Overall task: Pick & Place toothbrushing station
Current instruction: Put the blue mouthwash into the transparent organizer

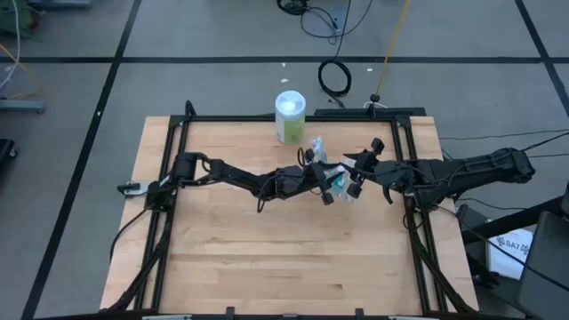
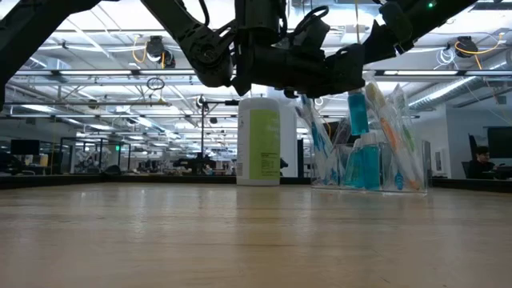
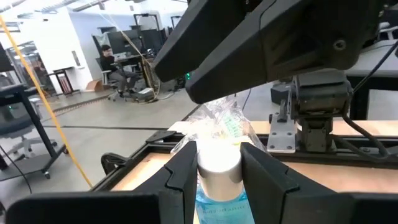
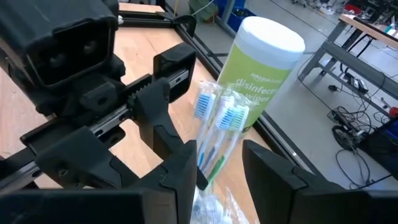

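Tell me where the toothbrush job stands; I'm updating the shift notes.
Done: toothbrushes and a tube already stand in the clear cup beside the wipes canister. In hand: left gripper grips a white-capped tube; right gripper is empty above the cup. Left: placing the tube.

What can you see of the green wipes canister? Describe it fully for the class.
The wipes canister is an upright cylinder with a white domed lid and a lime-green label bearing white print about disinfecting wipes. It looks like plastic, and the lid looks shut. It stands on the wooden table near its far edge, just behind the clear cup of toothbrushes. Neither gripper touches it; both work beside it at the cup.
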### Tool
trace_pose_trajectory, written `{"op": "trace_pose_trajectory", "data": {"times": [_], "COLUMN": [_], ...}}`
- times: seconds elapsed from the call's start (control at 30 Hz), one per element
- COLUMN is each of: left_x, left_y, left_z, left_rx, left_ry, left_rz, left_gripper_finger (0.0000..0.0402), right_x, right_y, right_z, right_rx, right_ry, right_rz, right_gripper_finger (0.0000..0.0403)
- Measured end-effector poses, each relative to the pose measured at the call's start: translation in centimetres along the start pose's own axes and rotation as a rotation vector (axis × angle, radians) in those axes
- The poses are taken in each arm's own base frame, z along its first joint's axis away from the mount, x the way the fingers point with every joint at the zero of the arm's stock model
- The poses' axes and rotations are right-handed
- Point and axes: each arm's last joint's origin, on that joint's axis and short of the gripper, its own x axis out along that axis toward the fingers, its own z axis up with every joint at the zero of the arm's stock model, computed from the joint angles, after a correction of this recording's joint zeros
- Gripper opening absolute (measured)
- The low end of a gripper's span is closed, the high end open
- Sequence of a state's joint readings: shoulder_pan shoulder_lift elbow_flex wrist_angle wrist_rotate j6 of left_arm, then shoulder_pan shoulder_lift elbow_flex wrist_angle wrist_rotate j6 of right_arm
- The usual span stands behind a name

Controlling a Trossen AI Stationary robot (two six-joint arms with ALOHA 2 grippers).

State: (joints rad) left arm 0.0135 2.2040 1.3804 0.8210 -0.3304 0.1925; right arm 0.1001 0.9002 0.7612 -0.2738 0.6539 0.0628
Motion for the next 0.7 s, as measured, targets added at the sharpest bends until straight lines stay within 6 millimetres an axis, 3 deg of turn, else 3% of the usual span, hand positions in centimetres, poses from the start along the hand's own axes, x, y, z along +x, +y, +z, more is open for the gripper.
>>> {"op": "trace_pose_trajectory", "data": {"times": [0.7], "left_x": [-0.4], "left_y": [0.3], "left_z": [1.5], "left_rx": [0.018], "left_ry": [-0.043], "left_rz": [0.017], "left_gripper_finger": [0.0104], "right_x": [0.0], "right_y": [0.0], "right_z": [-0.1], "right_rx": [0.012], "right_ry": [0.012], "right_rz": [0.002], "right_gripper_finger": [0.0121]}}
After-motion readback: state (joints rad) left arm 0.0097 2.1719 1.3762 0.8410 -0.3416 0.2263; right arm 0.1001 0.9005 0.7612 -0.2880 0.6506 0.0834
